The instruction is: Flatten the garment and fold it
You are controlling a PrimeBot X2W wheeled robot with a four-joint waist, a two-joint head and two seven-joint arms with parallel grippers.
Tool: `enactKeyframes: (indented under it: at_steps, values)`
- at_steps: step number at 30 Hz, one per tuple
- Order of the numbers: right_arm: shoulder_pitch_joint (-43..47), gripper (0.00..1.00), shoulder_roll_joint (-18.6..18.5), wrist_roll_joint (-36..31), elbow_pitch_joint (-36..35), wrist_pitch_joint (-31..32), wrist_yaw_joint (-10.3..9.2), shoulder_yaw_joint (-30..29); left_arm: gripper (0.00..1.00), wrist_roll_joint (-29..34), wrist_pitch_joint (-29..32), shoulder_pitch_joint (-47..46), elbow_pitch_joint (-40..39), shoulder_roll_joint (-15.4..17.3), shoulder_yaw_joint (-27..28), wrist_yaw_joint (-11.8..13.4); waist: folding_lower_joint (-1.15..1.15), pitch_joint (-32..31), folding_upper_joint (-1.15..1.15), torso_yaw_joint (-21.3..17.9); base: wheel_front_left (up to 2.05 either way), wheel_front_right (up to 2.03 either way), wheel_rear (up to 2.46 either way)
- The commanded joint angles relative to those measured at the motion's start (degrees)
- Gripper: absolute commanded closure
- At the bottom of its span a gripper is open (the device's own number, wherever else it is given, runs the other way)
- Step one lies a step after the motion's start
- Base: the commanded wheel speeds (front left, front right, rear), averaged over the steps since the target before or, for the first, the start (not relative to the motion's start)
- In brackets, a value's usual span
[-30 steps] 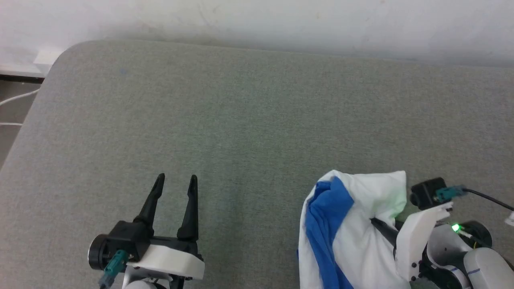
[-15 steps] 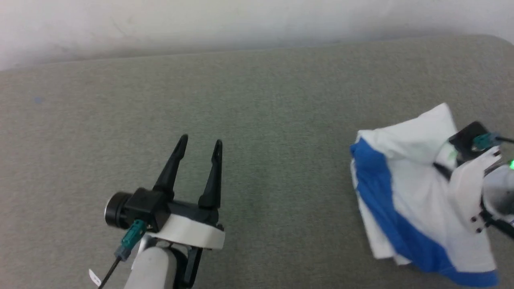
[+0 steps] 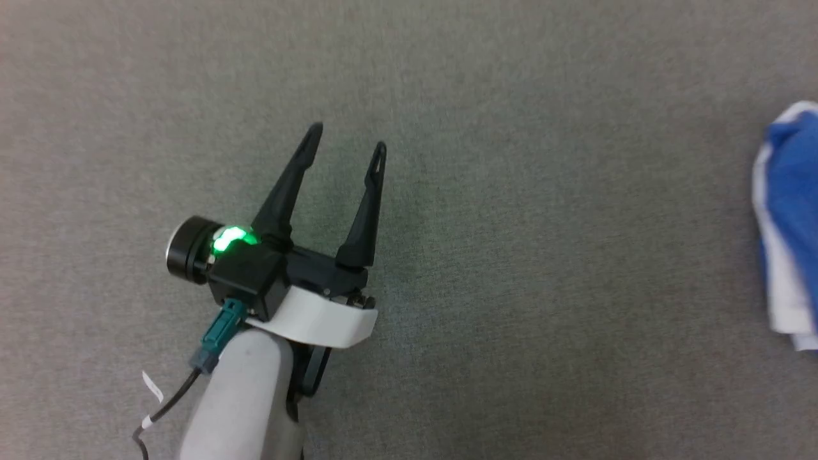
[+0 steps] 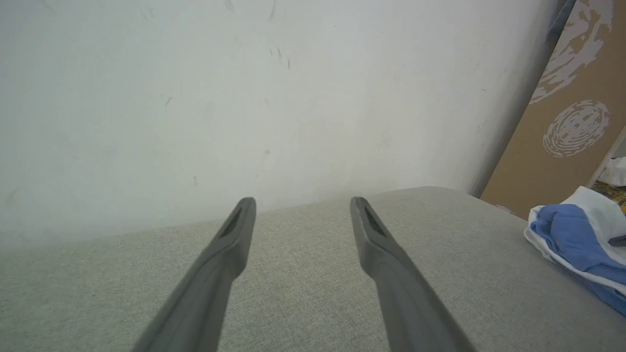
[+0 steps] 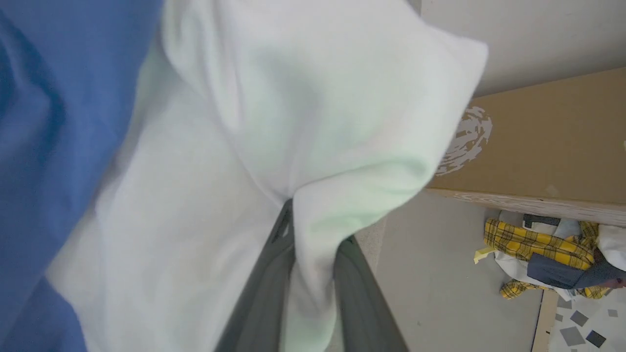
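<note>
My left gripper (image 3: 348, 137) hovers open over the grey padded table (image 3: 511, 287) with nothing between its fingers; in the left wrist view the left gripper (image 4: 303, 203) points toward the table's far edge and the wall. The garment (image 3: 789, 211), white with a bright blue sleeve, is bunched at the right edge of the head view, well away from the left gripper. From the left wrist it is a crumpled heap, the garment (image 4: 572, 234), at the far right. My right gripper (image 5: 313, 230) is shut on a fold of the garment's (image 5: 195, 146) white fabric, which drapes over its fingers.
A white wall (image 4: 195, 98) rises just behind the table's far edge. A brown board (image 5: 547, 142) leans against the wall past the table's right end. A pile of clothes (image 5: 538, 249), some of it yellow plaid, lies on the floor beyond that end.
The head camera has tipped down, and the right gripper has carried the garment to the picture's right edge and gone out of view. Left gripper stays open.
</note>
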Motion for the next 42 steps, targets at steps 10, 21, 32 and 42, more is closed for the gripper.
enactKeyframes:
  at_steps: [10, 21, 32, 42]
  values:
    - [-6.2, 1.00, -2.8, -5.6, 15.1, -11.6, -0.14, -2.2, 0.00, 1.8, -0.3, -2.9, -1.7, 0.1, -0.4, -0.7, -0.02, 9.4, -0.01, 3.0, 0.00, 0.00, 0.00]
    - [-9.8, 0.00, 0.9, -7.2, 25.5, -14.5, -0.14, -1.3, 0.00, 0.8, -0.3, -1.6, -0.6, 0.1, -0.1, -0.2, -0.02, 5.0, -0.01, 3.2, 0.00, 0.00, 0.00]
    - [-14.7, 0.00, 3.5, -6.1, 20.4, -18.8, -0.14, 1.6, 0.00, -2.7, -0.3, 6.2, 1.2, 0.0, 4.6, 1.0, -0.02, -10.2, -0.01, 0.9, 0.00, 0.00, 0.00]
    - [-11.5, 0.00, 11.1, -2.8, 10.8, -27.5, -0.14, -2.6, 0.00, -3.0, -0.3, 12.5, 1.3, 0.0, 10.8, 3.8, -0.02, -19.4, -0.01, 2.0, 0.00, 0.00, 0.00]
